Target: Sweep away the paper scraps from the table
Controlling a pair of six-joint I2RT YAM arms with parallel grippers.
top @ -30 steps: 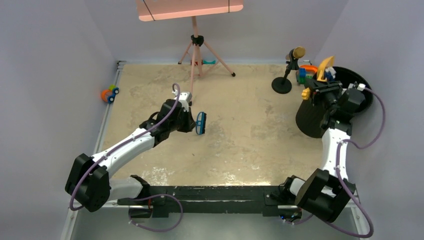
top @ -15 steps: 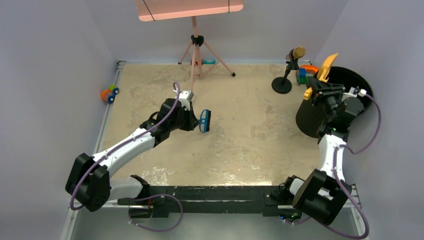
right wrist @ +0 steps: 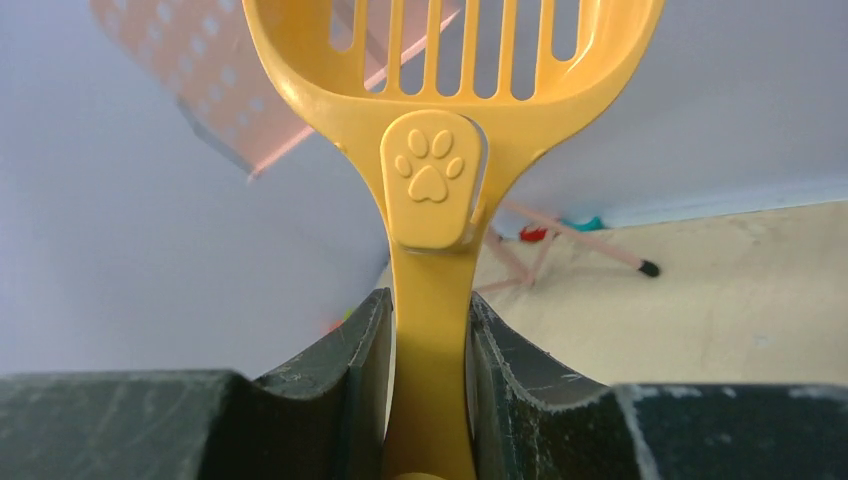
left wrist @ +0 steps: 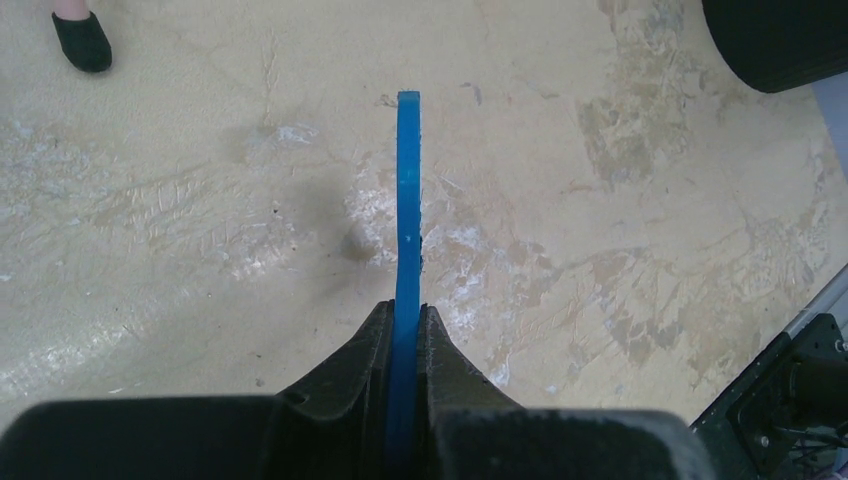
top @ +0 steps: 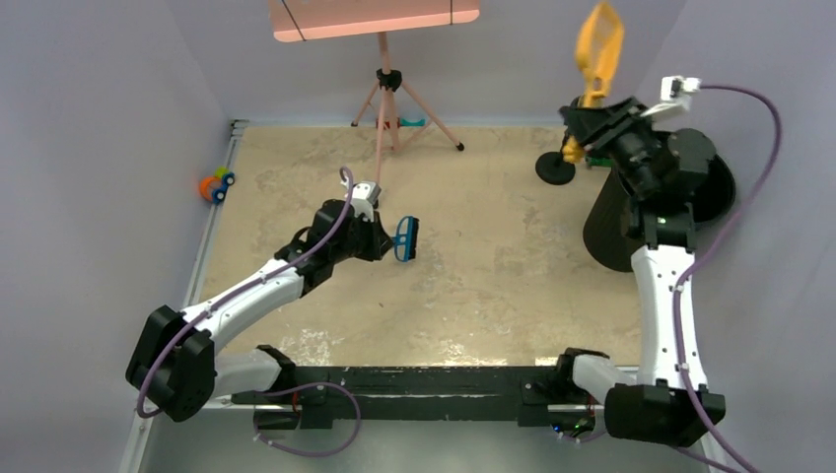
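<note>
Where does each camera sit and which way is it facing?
Top external: above and behind the bases, looking down on the table; both arms, left hand, right hand show.
Left wrist: on the left arm, looking down along the blue brush at the table; its fingers show.
Right wrist: on the right arm, looking along the yellow dustpan toward the back wall; its fingers show.
Shared: top and left wrist see brush and black bin; top and right wrist, dustpan and pink tripod.

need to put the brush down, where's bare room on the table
Widest bare stretch: the table's near half, between the blue brush and the arm bases. Also open between brush and black bin. Crowded far right: mic stand beside the bin.
</note>
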